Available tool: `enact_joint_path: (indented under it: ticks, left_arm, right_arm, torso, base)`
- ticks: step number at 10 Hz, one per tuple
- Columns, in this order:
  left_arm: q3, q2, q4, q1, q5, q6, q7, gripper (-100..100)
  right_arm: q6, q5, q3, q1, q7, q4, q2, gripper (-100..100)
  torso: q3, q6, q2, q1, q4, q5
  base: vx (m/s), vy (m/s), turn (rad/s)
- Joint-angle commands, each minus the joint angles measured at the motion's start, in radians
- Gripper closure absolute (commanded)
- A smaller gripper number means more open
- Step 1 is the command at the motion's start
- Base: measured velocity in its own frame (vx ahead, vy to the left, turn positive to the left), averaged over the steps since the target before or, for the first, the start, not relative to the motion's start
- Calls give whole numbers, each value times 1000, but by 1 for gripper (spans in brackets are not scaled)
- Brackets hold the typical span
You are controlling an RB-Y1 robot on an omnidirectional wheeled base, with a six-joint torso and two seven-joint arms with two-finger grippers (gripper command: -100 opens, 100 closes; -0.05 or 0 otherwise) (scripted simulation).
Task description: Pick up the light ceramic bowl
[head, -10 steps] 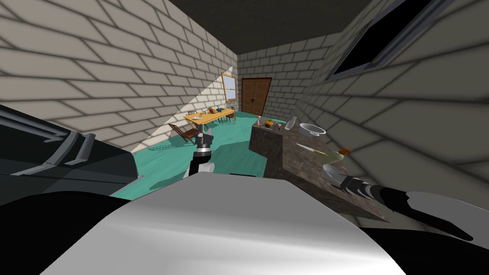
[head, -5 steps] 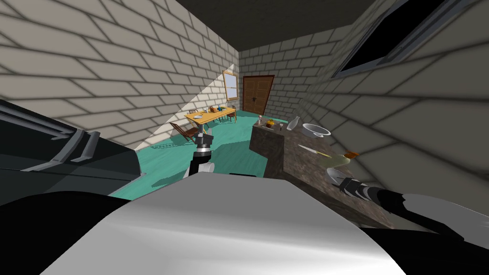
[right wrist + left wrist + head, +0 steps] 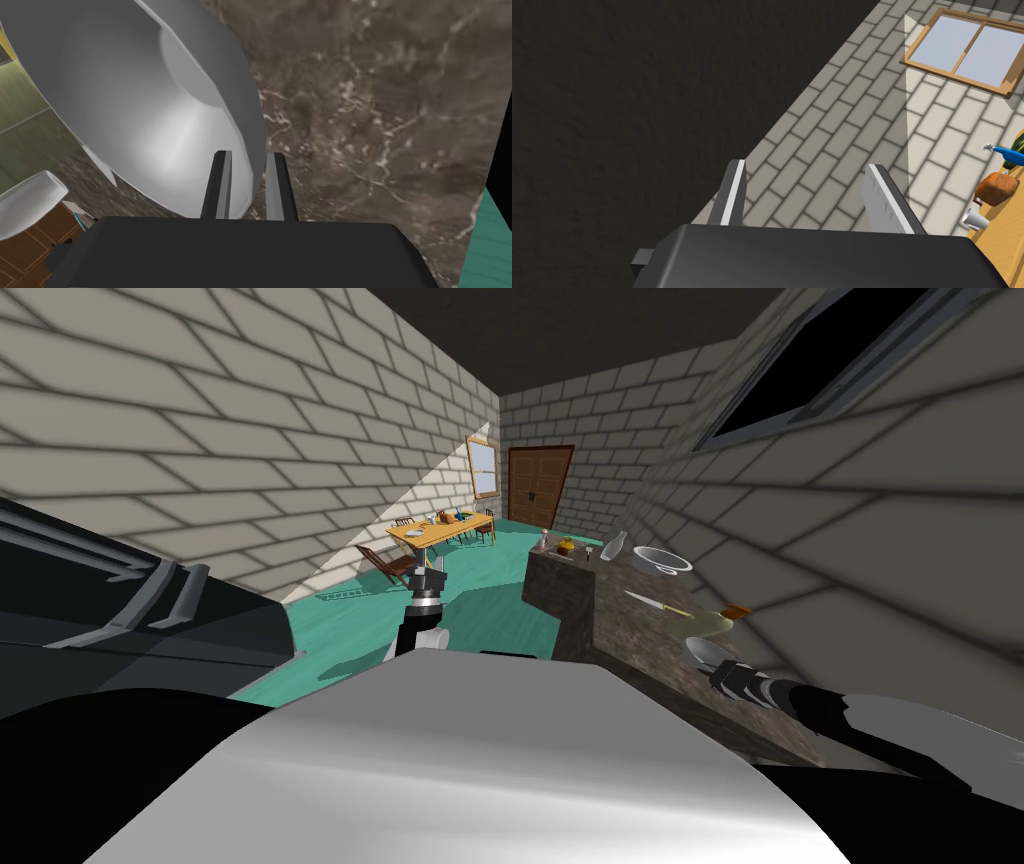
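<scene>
The light grey bowl (image 3: 150, 100) sits right at the tips of the right gripper (image 3: 247, 187), its near rim caught between the two fingers. One finger (image 3: 220, 185) lies inside the bowl against the wall and the other (image 3: 277, 180) outside it, and the two stand narrow and pinch the wall. The rest of the bowl spreads away from the gripper, to the side of the inner finger, over the dark brown marbled counter (image 3: 375, 125). I cannot tell whether its base touches the stone.

The right arm reaches low across the counter, and its gripper (image 3: 715, 671) meets the bowl (image 3: 703, 650) at the near edge. The bowl is round (so it has no long axis). Its mouth faces up and somewhat back toward the gripper, with the smooth inside and flat bottom in plain sight.

Beyond the gripper along the counter lie a knife (image 3: 650, 603) and a second, larger bowl (image 3: 655, 558), both well apart from it.

The left gripper (image 3: 812, 200) is raised ahead of the chest, fingers spread wide with nothing between them.
</scene>
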Motion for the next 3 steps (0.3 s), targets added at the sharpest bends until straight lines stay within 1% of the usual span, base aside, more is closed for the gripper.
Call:
enact_joint_path:
  ticks: [1,2,3]
  left_arm:
    - [0,0,0,0,0,0,0,0]
    - [0,0,0,0,0,0,0,0]
    - [0,0,0,0,0,0,0,0]
  right_arm:
    - [-15,-1,-5,5,-11,-10,-29,100]
    - [-14,1,-1,-10,2,9,-10,100]
    - [-18,2,-1,-11,2,12,-11,0]
  torso:
    - [0,0,0,0,0,0]
    - [1,1,1,2,0,1]
    - [1,0,1,2,0,1]
  base:
    - [-15,34,-117]
    - [-10,22,-43]
    - [0,0,0]
